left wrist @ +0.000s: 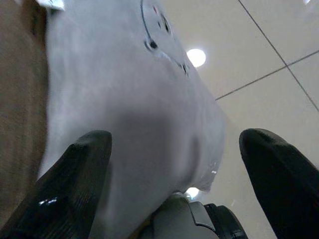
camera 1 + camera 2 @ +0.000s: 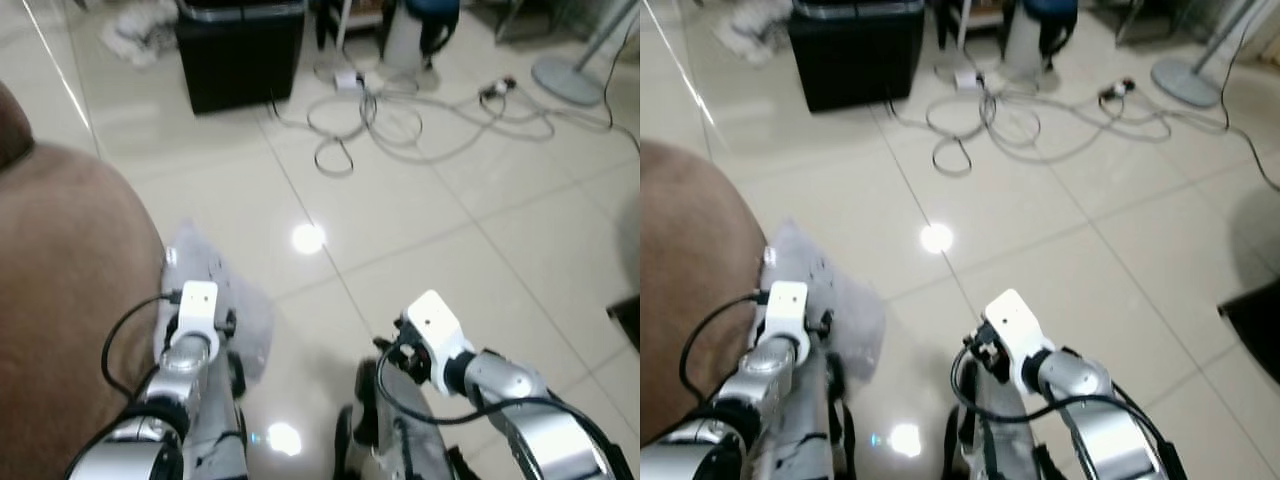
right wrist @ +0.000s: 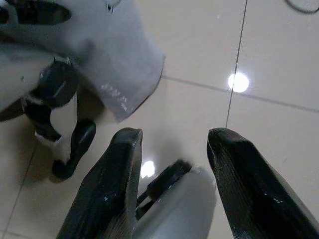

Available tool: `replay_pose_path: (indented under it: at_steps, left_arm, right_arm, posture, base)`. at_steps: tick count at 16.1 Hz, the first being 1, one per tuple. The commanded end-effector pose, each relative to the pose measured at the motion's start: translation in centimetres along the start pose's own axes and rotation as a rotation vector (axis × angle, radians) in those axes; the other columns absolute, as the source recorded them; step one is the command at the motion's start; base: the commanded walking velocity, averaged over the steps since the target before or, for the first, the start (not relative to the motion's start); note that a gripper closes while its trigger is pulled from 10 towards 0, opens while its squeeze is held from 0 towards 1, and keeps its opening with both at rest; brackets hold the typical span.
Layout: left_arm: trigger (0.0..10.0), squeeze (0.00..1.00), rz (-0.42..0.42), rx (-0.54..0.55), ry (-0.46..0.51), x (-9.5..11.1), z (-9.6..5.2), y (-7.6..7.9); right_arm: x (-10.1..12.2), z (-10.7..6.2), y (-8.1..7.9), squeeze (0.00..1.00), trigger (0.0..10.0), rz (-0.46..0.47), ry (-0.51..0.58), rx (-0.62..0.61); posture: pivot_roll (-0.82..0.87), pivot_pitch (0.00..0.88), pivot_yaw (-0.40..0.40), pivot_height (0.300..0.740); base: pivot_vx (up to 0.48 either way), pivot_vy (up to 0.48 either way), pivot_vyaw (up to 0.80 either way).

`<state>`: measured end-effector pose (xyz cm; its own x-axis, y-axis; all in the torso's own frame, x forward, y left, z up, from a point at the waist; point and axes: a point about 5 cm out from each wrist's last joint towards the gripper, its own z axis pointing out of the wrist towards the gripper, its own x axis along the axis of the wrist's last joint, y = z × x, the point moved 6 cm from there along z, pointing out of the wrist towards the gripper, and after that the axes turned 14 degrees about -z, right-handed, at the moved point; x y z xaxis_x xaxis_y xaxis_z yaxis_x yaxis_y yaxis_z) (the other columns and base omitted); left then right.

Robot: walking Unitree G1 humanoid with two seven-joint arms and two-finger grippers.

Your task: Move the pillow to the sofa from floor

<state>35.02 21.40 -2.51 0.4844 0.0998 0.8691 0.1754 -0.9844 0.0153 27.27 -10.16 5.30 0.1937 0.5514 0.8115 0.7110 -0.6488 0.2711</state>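
A grey pillow point(image 2: 215, 285) lies on the tiled floor, pressed against the side of the brown sofa point(image 2: 60, 300). My left arm point(image 2: 190, 340) reaches down over it. In the left wrist view my left gripper point(image 1: 174, 137) is open, its black fingers point(image 1: 79, 174) spread to either side of the pillow point(image 1: 124, 114), with the sofa point(image 1: 20, 99) beside it. My right gripper point(image 3: 174, 134) is open above the floor and a grey part of my own body, with nothing in its grip, a little way from the pillow's corner point(image 3: 119, 55). The right arm point(image 2: 470, 370) is low in the head views.
A black bin point(image 2: 240, 50) stands at the back, with a heap of cloth point(image 2: 140, 35) beside it. Loose cables point(image 2: 400, 115) trail across the floor to the right. A round stand base point(image 2: 570, 80) sits at the far right, and a dark object point(image 2: 630, 320) is at the right edge.
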Motion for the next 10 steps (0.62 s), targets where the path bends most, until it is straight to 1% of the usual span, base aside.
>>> replay_pose_path:
  at_steps: [1, 2, 4, 5, 6, 8, 9, 10]
  left_arm:
    - [10.0, 0.00, 0.022, 0.013, -0.001, -0.2, 0.0, 0.0]
    - [10.0, 0.00, 0.031, 0.036, 0.026, 0.6, 0.1, -0.4]
    - [10.0, 0.00, 0.013, 0.073, 0.049, 1.4, 0.2, -1.1]
    - [10.0, 0.00, 0.026, 0.103, 0.087, 2.1, 0.2, -1.7]
    - [10.0, 0.00, 0.049, 0.124, 0.139, 3.1, 0.1, -2.1]
    - [10.0, 0.00, 0.082, 0.130, 0.193, 4.0, 0.0, -2.3]
    - [10.0, 0.00, 0.161, 0.152, 0.228, 4.5, -0.2, -2.6]
    - [10.0, 0.00, 0.176, 0.167, 0.207, 4.0, -0.2, -3.0]
  right_arm:
    - [-0.3, -0.5, 0.0, 0.00, 10.0, 0.010, -0.014, 0.007]
    - [-0.3, -0.5, -0.1, 0.00, 10.0, 0.017, -0.013, 0.008]
    - [-0.5, -0.6, -0.6, 0.00, 10.0, 0.028, -0.011, 0.017]
    - [-1.0, -0.6, -1.5, 0.00, 10.0, 0.033, -0.011, 0.028]
    - [-1.4, -0.6, -2.5, 0.00, 10.0, 0.043, -0.010, 0.037]
    - [-2.0, -0.5, -3.6, 0.00, 10.0, 0.055, -0.013, 0.050]
    - [-2.9, -0.1, -4.6, 0.00, 10.0, 0.065, -0.021, 0.066]
    - [-3.5, 0.2, -5.2, 0.00, 10.0, 0.070, -0.029, 0.079]
  posture:
    - [-0.09, 0.322, -0.156, 0.553]
    - [-0.09, 0.328, -0.155, 0.553]
    - [-0.09, 0.331, -0.153, 0.553]
    - [-0.09, 0.330, -0.149, 0.553]
    - [-0.09, 0.330, -0.149, 0.553]
    - [-0.09, 0.335, -0.143, 0.553]
    - [-0.09, 0.335, -0.143, 0.553]
    - [-0.10, 0.338, -0.143, 0.553]
  base:
    - [0.000, 0.000, 0.00]
    - [0.000, 0.000, 0.00]
    - [0.000, 0.000, 0.00]
    - [0.000, 0.000, 0.00]
    - [0.000, 0.000, 0.00]
    - [0.000, 0.000, 0.00]
    - [0.000, 0.000, 0.00]
    - [0.000, 0.000, 0.00]
